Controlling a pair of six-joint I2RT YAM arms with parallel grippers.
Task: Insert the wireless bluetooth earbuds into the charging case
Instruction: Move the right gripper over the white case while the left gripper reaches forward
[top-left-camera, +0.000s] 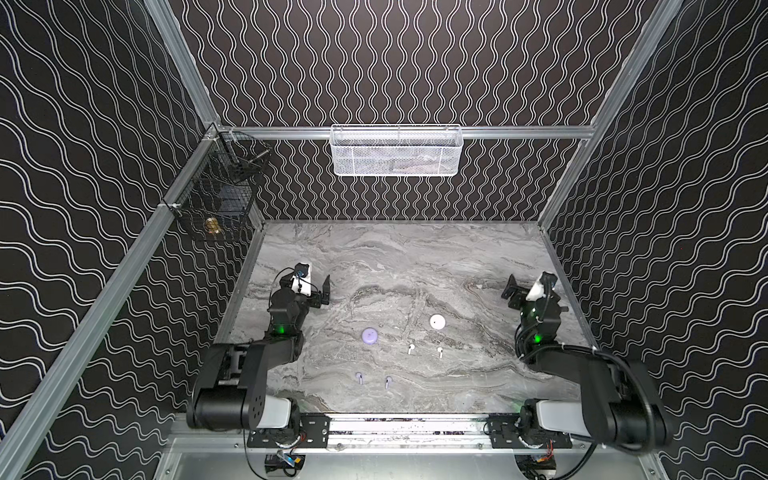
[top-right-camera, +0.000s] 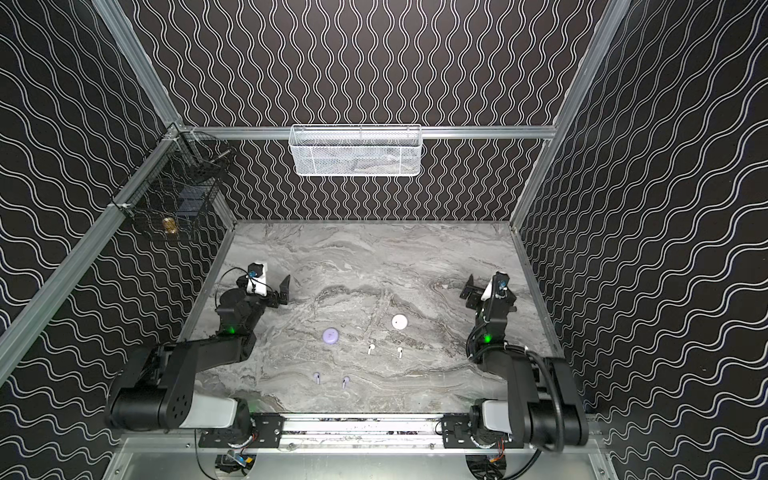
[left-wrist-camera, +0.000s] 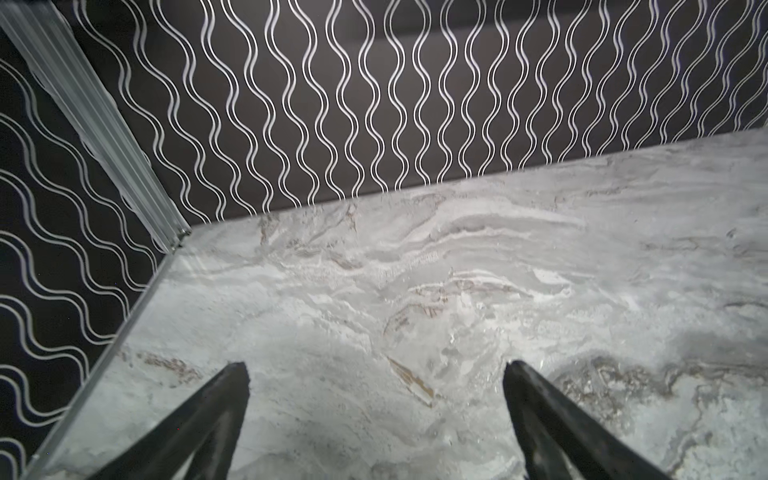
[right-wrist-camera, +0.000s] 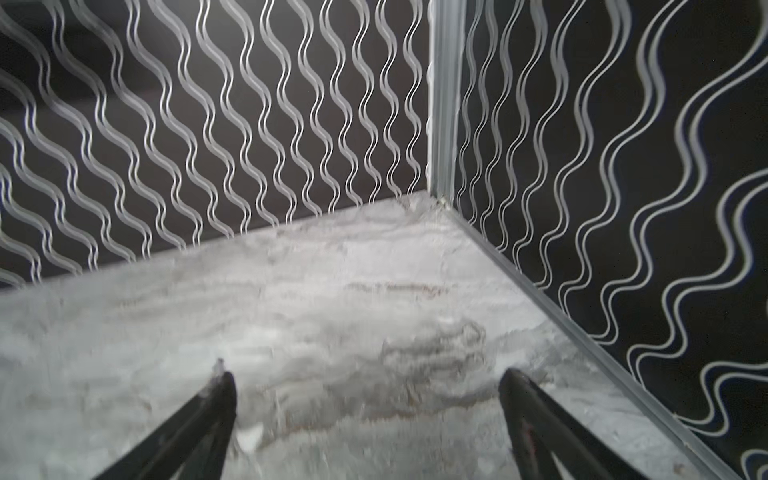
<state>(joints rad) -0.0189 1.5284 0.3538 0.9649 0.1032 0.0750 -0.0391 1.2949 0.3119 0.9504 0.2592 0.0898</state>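
Observation:
Both top views show a round lavender charging case (top-left-camera: 369, 336) (top-right-camera: 331, 336) on the marble table, with a round white case (top-left-camera: 437, 321) (top-right-camera: 399, 321) to its right. Two white earbuds (top-left-camera: 411, 348) (top-left-camera: 440, 352) (top-right-camera: 370, 348) lie just in front of the white case. Two lavender earbuds (top-left-camera: 359, 377) (top-left-camera: 388, 382) (top-right-camera: 317, 377) lie nearer the front edge. My left gripper (top-left-camera: 323, 293) (top-right-camera: 284, 291) (left-wrist-camera: 376, 368) hangs open and empty at the far left, well behind the cases. My right gripper (top-left-camera: 510, 293) (top-right-camera: 468, 291) (right-wrist-camera: 366, 374) is open and empty at the far right. Neither wrist view shows cases or earbuds.
A white mesh basket (top-left-camera: 395, 151) hangs on the back wall. A black wire basket (top-left-camera: 216, 195) hangs in the back left corner. Patterned walls close in the table (top-left-camera: 374, 257) on three sides. The arms' mounting rail (top-left-camera: 409, 426) runs along the front.

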